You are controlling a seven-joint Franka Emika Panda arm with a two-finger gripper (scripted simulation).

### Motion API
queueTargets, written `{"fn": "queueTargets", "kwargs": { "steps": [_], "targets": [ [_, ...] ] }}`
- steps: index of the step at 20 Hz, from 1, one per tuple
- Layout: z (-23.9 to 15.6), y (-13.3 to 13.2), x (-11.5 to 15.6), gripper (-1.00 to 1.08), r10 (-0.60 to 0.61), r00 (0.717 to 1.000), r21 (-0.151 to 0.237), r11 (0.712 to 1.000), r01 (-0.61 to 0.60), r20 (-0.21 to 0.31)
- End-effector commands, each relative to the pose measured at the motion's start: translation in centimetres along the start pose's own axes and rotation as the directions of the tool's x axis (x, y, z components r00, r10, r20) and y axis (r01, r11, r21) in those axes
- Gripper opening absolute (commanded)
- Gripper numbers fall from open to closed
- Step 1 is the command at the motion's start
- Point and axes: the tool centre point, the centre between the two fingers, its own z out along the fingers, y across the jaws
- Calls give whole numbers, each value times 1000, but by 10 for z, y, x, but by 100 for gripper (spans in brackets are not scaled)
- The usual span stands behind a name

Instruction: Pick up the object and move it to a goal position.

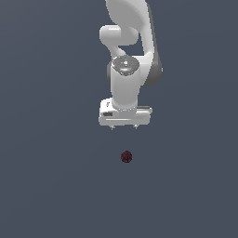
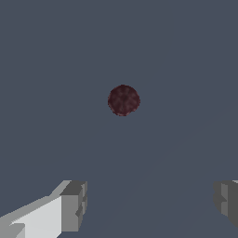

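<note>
Maroon ball point(image 1: 126, 156) lies apart from the claw point(image 1: 123, 126), whose fingers point(image 2: 73, 206) seem spread wide, grasping nothing.

Cut-off and unclear parts

In the exterior view the arm point(image 1: 132, 42) runs off the top edge, and the gripper point(image 1: 123, 127) shows its fingers only as two tiny nubs. In the wrist view both fingers point(image 2: 72, 204) are cropped by the frame edges. The ball point(image 1: 126, 156) is too small for surface detail there.
</note>
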Motion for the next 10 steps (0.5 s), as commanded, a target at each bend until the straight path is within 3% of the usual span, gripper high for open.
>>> {"fn": "queueTargets", "kwargs": {
  "steps": [1, 10],
  "targets": [
    [0, 0, 0, 100, 0, 1000, 0, 1000, 0, 0],
    [-8, -37, 8, 100, -51, 999, 10, 999, 52, -17]
  ]
}}
